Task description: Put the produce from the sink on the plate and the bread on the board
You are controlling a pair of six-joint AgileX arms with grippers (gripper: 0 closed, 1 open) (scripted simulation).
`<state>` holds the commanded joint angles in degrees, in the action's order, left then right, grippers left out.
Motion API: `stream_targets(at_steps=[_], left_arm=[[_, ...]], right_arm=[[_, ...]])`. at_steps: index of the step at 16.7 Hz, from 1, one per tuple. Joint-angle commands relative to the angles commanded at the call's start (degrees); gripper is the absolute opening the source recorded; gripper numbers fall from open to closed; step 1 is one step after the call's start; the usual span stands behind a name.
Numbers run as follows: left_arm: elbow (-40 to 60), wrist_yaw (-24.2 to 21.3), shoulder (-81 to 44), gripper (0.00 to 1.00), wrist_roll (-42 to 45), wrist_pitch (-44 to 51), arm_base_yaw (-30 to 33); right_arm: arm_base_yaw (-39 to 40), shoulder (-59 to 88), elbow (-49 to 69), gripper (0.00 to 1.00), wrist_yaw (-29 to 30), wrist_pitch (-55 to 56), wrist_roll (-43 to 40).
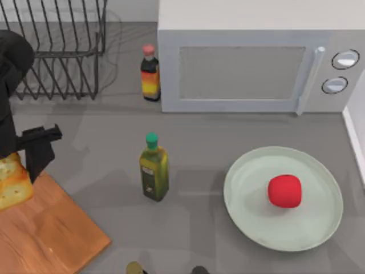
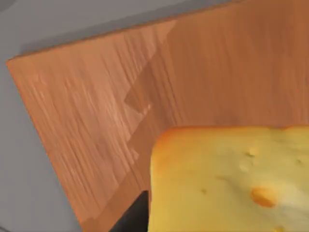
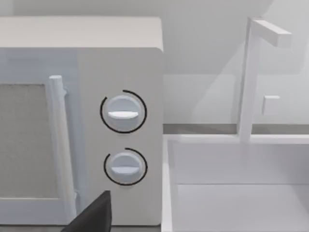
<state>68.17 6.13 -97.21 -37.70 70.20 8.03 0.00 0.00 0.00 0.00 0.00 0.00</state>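
Bread: bumpy golden-yellow cube loaf (image 1: pixel 12 181) over the board's left edge.
Board: flat grainy orange-brown wood (image 1: pixel 51 234).
Tomato: smooth red lump (image 1: pixel 284 190) on round pale green plate (image 1: pixel 251 214).
Left gripper (image 1: pixel 20 165): at the bread; grip unclear.

No text, brand, number or sign can be read anywhere; the green-capped oil bottle (image 1: pixel 154 174) near the middle of the table carries a small dark label on its front, but its marks are too small to make out; the red-capped sauce bottle (image 1: pixel 150 73) farther back, just left of the microwave (image 1: pixel 256 63), has a banded yellow and red label with no legible lettering; the microwave's two knobs (image 3: pixel 123 112) bear only plain arcs around them, without numerals or words.
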Motion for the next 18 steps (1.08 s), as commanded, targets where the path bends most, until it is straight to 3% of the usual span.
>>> stream_targets(at_steps=[5,9,13,18], left_arm=[[-9.24,-5.03,7.28,0.0,-28.73,-4.3,-2.58],[-14.07,-8.18,11.39,0.0,-44.85,-6.63,-3.78],[-16.14,-9.71,13.27,0.0,-51.93,-7.63,-4.18],[-16.05,-9.67,13.1,0.0,-52.0,-7.54,-3.95]], right_arm=[[0.0,0.0,0.0,1.0,0.0,0.0,0.0],[0.0,0.0,0.0,1.0,0.0,0.0,0.0],[0.0,0.0,0.0,1.0,0.0,0.0,0.0],[0.0,0.0,0.0,1.0,0.0,0.0,0.0]])
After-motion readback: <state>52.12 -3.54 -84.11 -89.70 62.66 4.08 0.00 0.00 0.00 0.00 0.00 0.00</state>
